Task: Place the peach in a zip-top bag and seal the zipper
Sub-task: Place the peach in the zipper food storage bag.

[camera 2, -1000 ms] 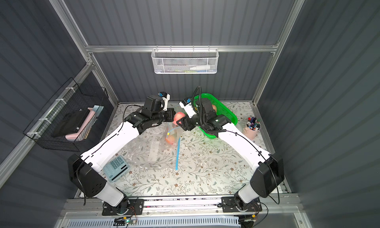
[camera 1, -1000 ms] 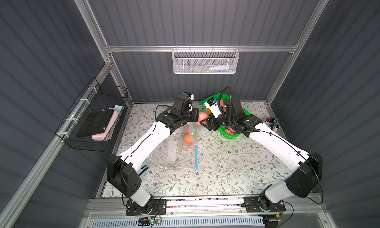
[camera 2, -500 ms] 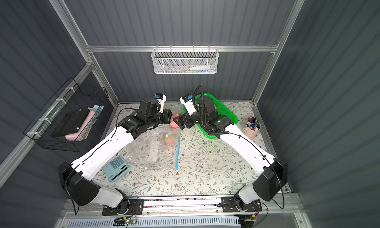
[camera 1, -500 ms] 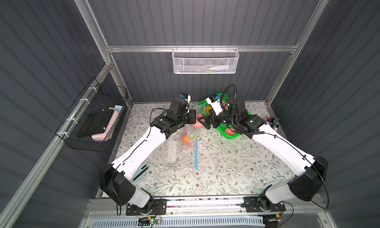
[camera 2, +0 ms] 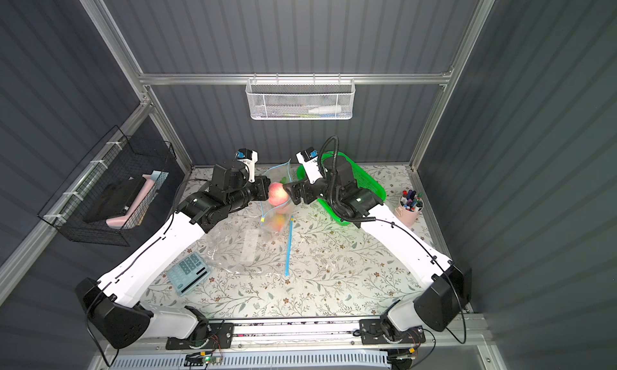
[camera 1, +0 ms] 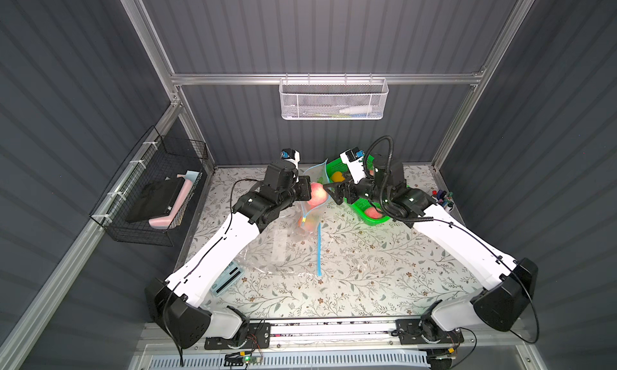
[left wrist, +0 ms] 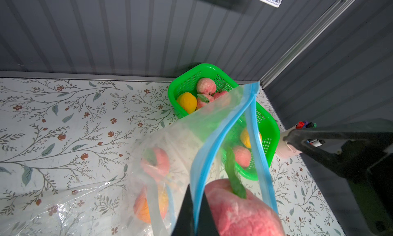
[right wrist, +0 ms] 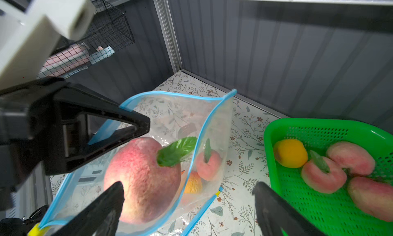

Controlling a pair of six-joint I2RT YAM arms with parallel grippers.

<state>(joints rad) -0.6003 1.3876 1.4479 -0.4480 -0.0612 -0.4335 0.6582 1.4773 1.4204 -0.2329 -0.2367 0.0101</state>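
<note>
The left arm [camera 1: 227,241] has its jaws pressed together on the blue zipper edge of the clear plastic zip-top bag [right wrist: 180,117] and holds the bag's mouth lifted above the flowered table [camera 1: 367,285]. The pink peach with a green leaf [right wrist: 142,177] sits in this mouth. The jaws of the right arm [camera 1: 460,241] stand wide apart just beside the peach. Further right stands the green plastic basket [right wrist: 268,152] with fruit.

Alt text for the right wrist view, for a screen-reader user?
A large pink peach with a green leaf sits in the open mouth of a clear zip-top bag, whose blue zipper edge the shut left gripper pinches. The right gripper is open; smaller fruit lies deeper in the bag, and a green basket of fruit stands beside it.
</note>
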